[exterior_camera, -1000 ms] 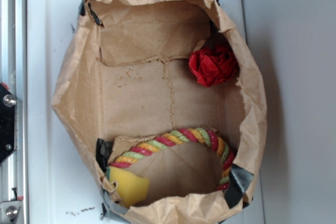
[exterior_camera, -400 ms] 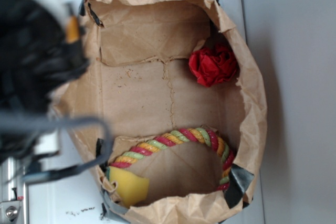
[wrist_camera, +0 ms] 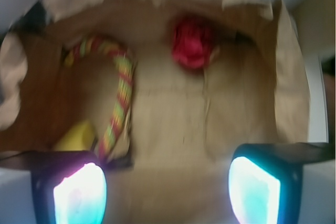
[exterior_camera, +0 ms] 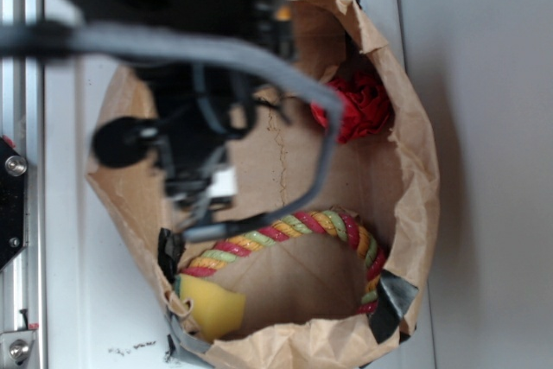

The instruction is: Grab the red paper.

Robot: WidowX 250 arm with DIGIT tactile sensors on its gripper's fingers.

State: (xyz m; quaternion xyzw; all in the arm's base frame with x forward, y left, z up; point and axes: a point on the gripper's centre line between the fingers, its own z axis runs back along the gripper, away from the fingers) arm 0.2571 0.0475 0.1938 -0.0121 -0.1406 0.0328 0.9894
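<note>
The red paper (exterior_camera: pixel 361 110) is a crumpled bright red ball lying against the right wall inside the brown paper bag (exterior_camera: pixel 418 213); a grey cable crosses its left edge in the exterior view. In the wrist view the red paper (wrist_camera: pixel 193 43) sits far ahead, near the bag's back wall. My gripper (exterior_camera: pixel 200 181) hovers blurred over the bag's left half, well left of the paper. In the wrist view the gripper (wrist_camera: pixel 168 192) is open, its lit fingers (wrist_camera: pixel 80 195) wide apart with only the bag floor between them.
A red, yellow and green striped rope (exterior_camera: pixel 294 229) arcs across the bag's lower part, with a yellow sponge block (exterior_camera: pixel 212 304) at its lower left corner. The bag stands on a white surface (exterior_camera: pixel 78 300). A metal rail (exterior_camera: pixel 15 213) runs along the left edge.
The arm came in from the left edge and now hangs over the bag's upper left, covering its back wall. The red paper, rope and sponge have not moved.
</note>
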